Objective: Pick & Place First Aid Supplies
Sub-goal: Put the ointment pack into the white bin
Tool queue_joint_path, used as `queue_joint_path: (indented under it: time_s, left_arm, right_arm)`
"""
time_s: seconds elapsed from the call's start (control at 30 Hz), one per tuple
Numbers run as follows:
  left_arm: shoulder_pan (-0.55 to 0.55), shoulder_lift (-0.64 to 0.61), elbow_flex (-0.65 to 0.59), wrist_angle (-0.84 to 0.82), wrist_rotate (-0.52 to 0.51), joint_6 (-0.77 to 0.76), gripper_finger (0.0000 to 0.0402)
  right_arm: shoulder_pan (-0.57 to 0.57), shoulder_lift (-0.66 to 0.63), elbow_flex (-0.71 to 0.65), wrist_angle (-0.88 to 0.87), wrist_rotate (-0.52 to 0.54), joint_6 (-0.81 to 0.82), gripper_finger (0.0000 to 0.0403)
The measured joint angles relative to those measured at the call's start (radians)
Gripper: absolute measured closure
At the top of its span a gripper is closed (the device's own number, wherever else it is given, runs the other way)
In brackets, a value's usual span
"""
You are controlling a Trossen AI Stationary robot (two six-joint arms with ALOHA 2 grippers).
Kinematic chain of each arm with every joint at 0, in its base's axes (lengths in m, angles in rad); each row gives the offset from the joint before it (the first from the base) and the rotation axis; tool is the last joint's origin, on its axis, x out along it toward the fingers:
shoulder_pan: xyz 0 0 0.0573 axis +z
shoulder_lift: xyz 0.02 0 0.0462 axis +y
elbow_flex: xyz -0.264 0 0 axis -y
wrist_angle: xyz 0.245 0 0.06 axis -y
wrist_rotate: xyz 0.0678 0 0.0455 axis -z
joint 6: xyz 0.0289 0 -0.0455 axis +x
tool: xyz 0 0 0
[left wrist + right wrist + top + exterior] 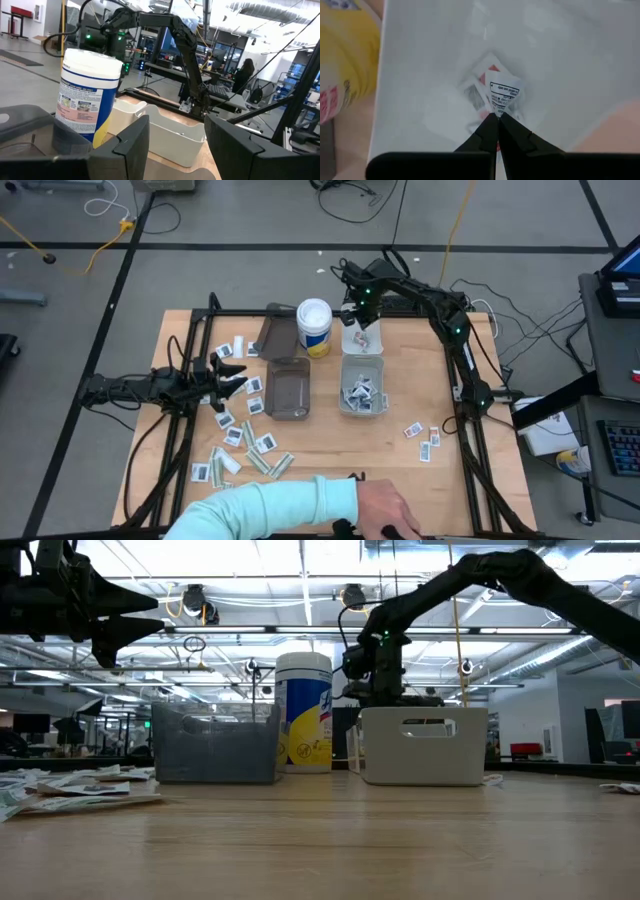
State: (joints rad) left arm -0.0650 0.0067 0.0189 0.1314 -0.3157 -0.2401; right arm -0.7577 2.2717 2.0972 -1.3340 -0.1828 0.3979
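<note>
right gripper (497,117) pinches a packet (503,95) over the white bin (362,369)

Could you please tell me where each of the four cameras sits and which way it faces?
High: overhead, looking down on table, both arms, a person's sleeve.
Low: table height, level across; arms above.
Left wrist: past open left gripper toward wipes canister.
Right wrist: down past shut right gripper holding packet.
Shared: white bin.

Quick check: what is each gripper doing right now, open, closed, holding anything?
Left gripper: jaws open, holding nothing, raised above the scattered packets.
Right gripper: jaws closed on a white packet, over the white bin.
</note>
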Motion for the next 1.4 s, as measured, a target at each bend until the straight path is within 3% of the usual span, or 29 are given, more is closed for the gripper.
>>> queue_joint_path:
  time_s: [0.5, 1.0, 1.17, 1.4]
  left_arm:
    - [0.000, 0.000, 0.000, 0.000, 0.000, 0.000, 0.0206]
    - [0.000, 0.000, 0.000, 0.000, 0.000, 0.000, 0.0206]
    - [0.000, 0.000, 0.000, 0.000, 0.000, 0.000, 0.0206]
    - [0.000, 0.000, 0.000, 0.000, 0.000, 0.000, 0.0206]
  right_arm:
    - [0.017, 0.022, -0.105, 0.148, -0.001, 0.001, 0.0392]
    - [0.029, 0.010, -0.105, 0.171, -0.005, 0.009, 0.0226]
    - [0.029, -0.006, -0.105, 0.157, -0.005, 0.009, 0.0212]
    - [0.030, -0.100, -0.105, 0.121, -0.002, 0.009, 0.0222]
